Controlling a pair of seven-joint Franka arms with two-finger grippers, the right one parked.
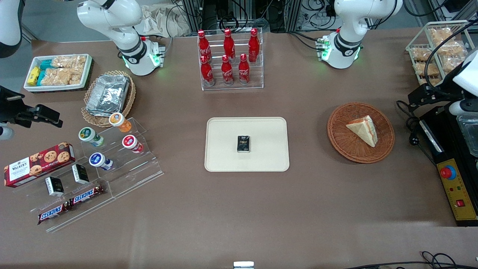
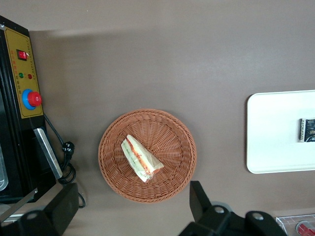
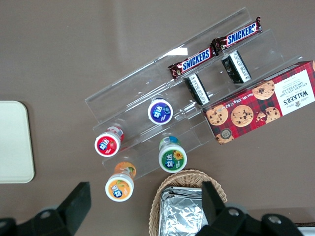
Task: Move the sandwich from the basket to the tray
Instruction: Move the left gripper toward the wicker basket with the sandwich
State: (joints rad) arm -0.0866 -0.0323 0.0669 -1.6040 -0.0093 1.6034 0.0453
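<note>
The sandwich (image 1: 364,129) (image 2: 140,158), a pale wedge with red and green filling along one edge, lies in the round reddish-brown wicker basket (image 1: 336,127) (image 2: 167,132). The cream tray (image 1: 224,149) (image 2: 270,132) lies flat at the table's middle, toward the parked arm's end from the basket. A small black packet (image 1: 243,144) (image 2: 306,130) rests on the tray. My gripper (image 1: 422,96) (image 2: 132,209) hangs high over the table beside the basket, toward the working arm's end. It is open, its fingers (image 2: 199,201) spread wide with nothing between them.
A black machine with a yellow control panel and red button (image 1: 456,190) (image 2: 24,88) stands at the working arm's end, with a cable and plug (image 1: 410,123) (image 2: 66,157) beside the basket. A clear rack of red bottles (image 1: 229,59) stands farther from the camera than the tray. A white wire rack of snacks (image 1: 437,48) stands above the machine.
</note>
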